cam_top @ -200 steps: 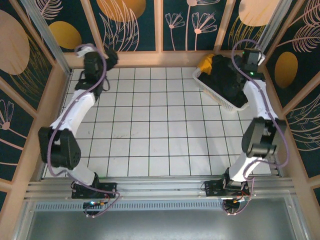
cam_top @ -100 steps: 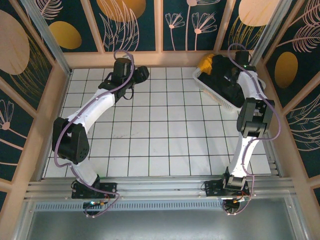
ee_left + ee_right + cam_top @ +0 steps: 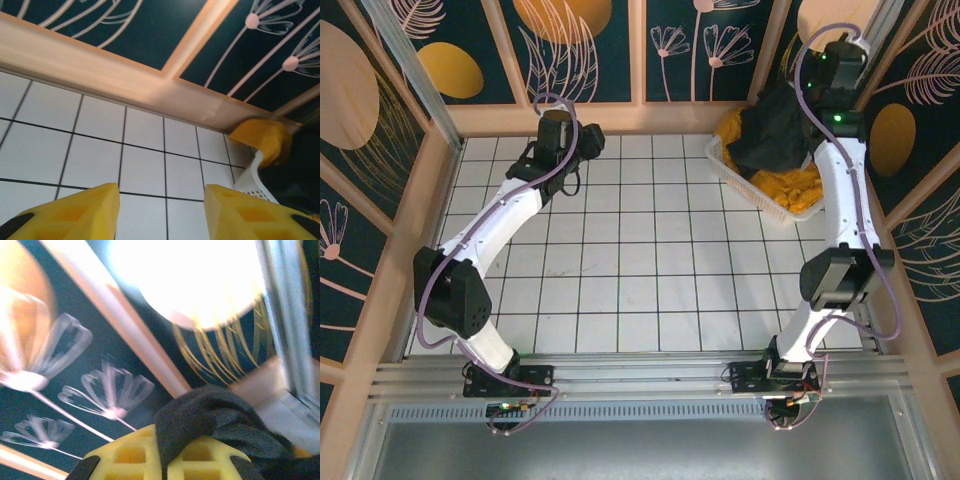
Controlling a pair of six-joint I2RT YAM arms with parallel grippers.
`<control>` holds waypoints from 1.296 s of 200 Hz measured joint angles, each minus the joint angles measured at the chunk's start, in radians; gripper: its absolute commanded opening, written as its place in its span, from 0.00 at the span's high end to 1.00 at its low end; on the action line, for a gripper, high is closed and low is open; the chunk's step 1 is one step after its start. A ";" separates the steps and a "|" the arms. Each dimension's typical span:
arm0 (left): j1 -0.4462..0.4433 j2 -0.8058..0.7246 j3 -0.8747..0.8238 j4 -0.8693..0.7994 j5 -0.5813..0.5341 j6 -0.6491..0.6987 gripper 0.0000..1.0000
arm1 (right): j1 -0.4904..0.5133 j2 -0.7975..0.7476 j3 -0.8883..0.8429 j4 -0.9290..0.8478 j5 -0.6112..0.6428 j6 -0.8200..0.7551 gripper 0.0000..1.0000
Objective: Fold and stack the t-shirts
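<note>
Right wrist view gives us the right gripper (image 3: 167, 452) with its yellow fingers (image 3: 125, 455) pressed together on a fold of the black t-shirt (image 3: 210, 415), the dark knit bunched over the fingertips. Behind it we see a blurred dark wall panel (image 3: 75, 390) with pale flower drawings, and a metal post (image 3: 290, 315) at the right edge. From the top external camera, that gripper sits raised at the upper right. The black t-shirt hangs from it in a crumpled mass over the white lattice basket (image 3: 745, 182).

The mustard-yellow t-shirt (image 3: 792, 185) lies rumpled in the basket, one part draped over its far corner.

The left gripper (image 3: 162, 215) has its jaws spread with nothing between them, over bare white tiles (image 3: 145, 170) near the back wall. In its wrist view we find the basket and the yellow cloth at the right edge.
</note>
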 measured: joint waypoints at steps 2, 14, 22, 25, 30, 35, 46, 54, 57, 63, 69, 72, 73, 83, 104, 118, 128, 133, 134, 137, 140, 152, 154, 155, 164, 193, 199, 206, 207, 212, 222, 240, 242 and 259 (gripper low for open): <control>0.000 0.000 0.003 -0.002 -0.005 0.000 0.51 | 0.004 -0.002 0.009 0.005 -0.003 0.000 1.00; 0.000 -0.002 0.016 -0.015 -0.036 0.000 0.51 | 0.033 -0.009 0.059 0.023 -0.019 -0.001 1.00; 0.000 -0.004 0.020 -0.020 -0.055 0.000 0.51 | 0.058 -0.010 0.097 0.037 -0.032 -0.001 1.00; 0.000 -0.006 0.021 -0.023 -0.064 0.000 0.51 | 0.066 -0.010 0.108 0.042 -0.037 -0.001 1.00; 0.000 -0.008 0.022 -0.028 -0.077 0.000 0.51 | 0.085 -0.010 0.129 0.047 -0.044 -0.001 1.00; 0.000 -0.010 0.023 -0.035 -0.092 0.000 0.50 | 0.105 -0.010 0.148 0.048 -0.052 -0.001 1.00; 0.000 -0.017 0.025 -0.048 -0.124 0.000 0.50 | 0.153 -0.010 0.187 0.054 -0.071 0.000 1.00; 0.000 -0.023 0.026 -0.060 -0.148 0.000 0.49 | 0.186 -0.010 0.203 0.059 -0.077 0.000 1.00; 0.000 -0.025 0.026 -0.065 -0.156 0.000 0.49 | 0.202 -0.010 0.208 0.060 -0.082 0.000 1.00; 0.000 -0.031 0.026 -0.073 -0.175 0.000 0.49 | 0.234 -0.013 0.210 0.066 -0.087 0.000 1.00; 0.000 -0.037 0.026 -0.080 -0.193 0.001 0.47 | 0.268 -0.015 0.210 0.066 -0.089 0.000 1.00; 0.000 -0.039 0.027 -0.084 -0.200 0.001 0.46 | 0.284 -0.016 0.209 0.066 -0.090 -0.001 1.00; 0.000 -0.040 0.028 -0.085 -0.204 0.001 0.46 | 0.294 -0.016 0.208 0.067 -0.089 -0.001 1.00; 0.000 -0.048 0.033 -0.093 -0.230 0.003 0.42 | 0.354 -0.021 0.185 0.079 -0.089 -0.001 1.00; 0.000 -0.063 0.051 -0.122 -0.280 0.006 0.40 | 0.477 -0.038 0.066 0.111 -0.098 0.003 0.93; 0.000 -0.072 0.064 -0.143 -0.311 0.006 0.39 | 0.540 -0.035 -0.023 0.118 -0.130 0.013 0.69; 0.000 -0.081 0.066 -0.155 -0.330 0.006 0.39 | 0.571 -0.021 -0.081 0.117 -0.172 0.039 0.55; 0.000 -0.086 0.066 -0.163 -0.335 0.006 0.38 | 0.583 -0.010 -0.105 0.117 -0.195 0.050 0.51; 0.000 -0.087 0.066 -0.166 -0.336 0.006 0.38 | 0.586 -0.006 -0.111 0.116 -0.202 0.051 0.51; 0.000 -0.090 0.066 -0.172 -0.340 0.006 0.38 | 0.591 0.000 -0.122 0.114 -0.212 0.048 0.49; 0.000 -0.093 0.066 -0.179 -0.343 0.006 0.38 | 0.595 0.009 -0.134 0.113 -0.224 0.062 0.48; 0.000 -0.101 0.066 -0.208 -0.348 0.003 0.38 | 0.606 0.042 -0.175 0.101 -0.261 0.072 0.46; 0.000 -0.102 0.066 -0.215 -0.348 0.000 0.38 | 0.606 0.047 -0.184 0.100 -0.265 0.078 0.46; 0.000 -0.102 0.066 -0.217 -0.348 0.000 0.38 | 0.606 0.050 -0.190 0.099 -0.269 0.078 0.46; 0.000 -0.107 0.060 -0.238 -0.347 -0.010 0.38 | 0.604 0.062 -0.224 0.093 -0.281 0.081 0.46; 0.002 -0.138 -0.055 -0.310 -0.266 -0.105 0.33 | 0.571 0.064 -0.296 0.076 -0.284 0.079 0.48; 0.002 -0.143 -0.094 -0.320 -0.240 -0.133 0.33 | 0.559 0.064 -0.312 0.077 -0.288 0.078 0.48; 0.003 -0.148 -0.146 -0.325 -0.206 -0.169 0.33 | 0.548 0.062 -0.334 0.076 -0.288 0.074 0.49; 0.003 -0.148 -0.152 -0.325 -0.201 -0.173 0.33 | 0.547 0.062 -0.337 0.077 -0.288 0.074 0.49; 0.003 -0.151 -0.188 -0.327 -0.175 -0.195 0.33 | 0.538 0.060 -0.359 0.078 -0.289 0.071 0.50; 0.004 -0.151 -0.268 -0.323 -0.113 -0.249 0.33 | 0.525 0.055 -0.411 0.081 -0.292 0.064 0.51; 0.008 -0.144 -0.386 -0.323 -0.005 -0.346 0.35 | 0.509 0.051 -0.524 0.075 -0.299 0.054 0.52; 0.008 -0.141 -0.396 -0.323 0.005 -0.358 0.35 | 0.509 0.051 -0.538 0.074 -0.300 0.051 0.52; 0.009 -0.114 -0.439 -0.324 0.069 -0.417 0.36 | 0.510 0.051 -0.644 0.064 -0.311 0.044 0.52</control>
